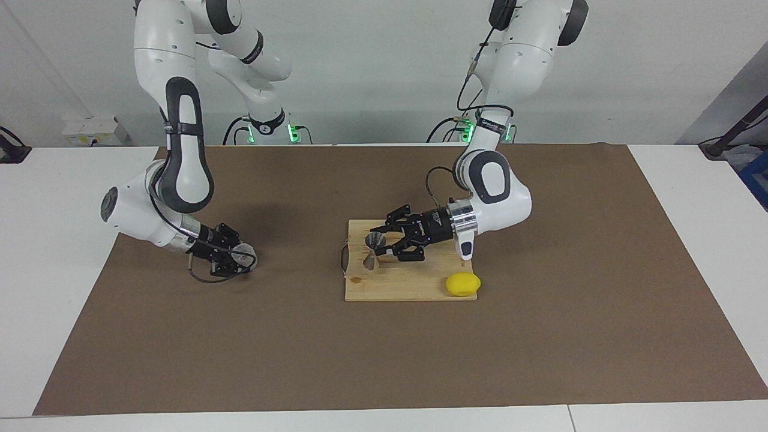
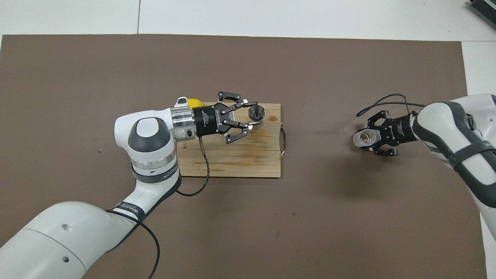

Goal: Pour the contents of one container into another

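The grey metal jigger [image 1: 373,243] hangs tilted in my left gripper [image 1: 384,249], which is shut on its wide cone. It is low over the handle end of the wooden cutting board [image 1: 408,288]. From overhead the jigger [image 2: 256,112] shows its open cone in the left gripper [image 2: 251,113]. The clear glass cup [image 1: 243,255] sits on the brown mat toward the right arm's end. My right gripper [image 1: 237,259] lies low there, with its fingers closing around the glass cup [image 2: 363,138]. Overhead, the right gripper [image 2: 368,138] points down at a tilt.
A yellow lemon [image 1: 462,284] rests on the board's corner toward the left arm's end, partly hidden overhead by the left wrist. The board's metal handle [image 2: 284,143] points toward the glass cup. Brown mat [image 2: 317,217] covers the table.
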`<state>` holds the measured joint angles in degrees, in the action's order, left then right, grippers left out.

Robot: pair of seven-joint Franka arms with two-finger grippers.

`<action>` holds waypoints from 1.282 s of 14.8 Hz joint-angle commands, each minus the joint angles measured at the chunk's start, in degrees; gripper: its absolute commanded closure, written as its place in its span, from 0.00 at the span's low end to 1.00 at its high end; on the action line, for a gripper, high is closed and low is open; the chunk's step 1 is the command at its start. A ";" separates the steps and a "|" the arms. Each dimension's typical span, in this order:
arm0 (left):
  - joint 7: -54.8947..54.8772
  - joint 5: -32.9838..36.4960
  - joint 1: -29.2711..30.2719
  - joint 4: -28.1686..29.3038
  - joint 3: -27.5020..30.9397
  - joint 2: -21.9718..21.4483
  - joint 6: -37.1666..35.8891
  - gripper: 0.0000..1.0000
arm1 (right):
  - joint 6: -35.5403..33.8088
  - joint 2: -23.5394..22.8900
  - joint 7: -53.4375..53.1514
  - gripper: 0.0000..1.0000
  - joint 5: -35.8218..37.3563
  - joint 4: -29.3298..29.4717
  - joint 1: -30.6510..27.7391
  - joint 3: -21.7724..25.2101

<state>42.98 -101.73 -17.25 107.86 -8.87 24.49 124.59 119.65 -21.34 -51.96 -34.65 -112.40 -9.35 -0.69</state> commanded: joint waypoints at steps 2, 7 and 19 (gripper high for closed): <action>-1.84 -2.51 -1.21 1.74 0.52 -0.50 1.36 1.00 | 1.02 2.00 0.64 0.46 -1.03 -0.80 0.91 -0.01; -2.02 -2.77 -1.74 1.74 0.61 -0.32 1.54 1.00 | 1.20 2.44 -1.54 0.48 -0.77 -0.28 1.00 -0.01; -4.30 -2.60 -2.52 2.00 0.61 -0.23 3.12 0.82 | 1.55 2.45 -3.84 0.61 -0.42 0.43 2.05 -0.01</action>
<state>40.94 -102.72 -18.19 108.93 -8.98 24.77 126.39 120.43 -19.74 -54.96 -34.65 -111.55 -7.29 -0.63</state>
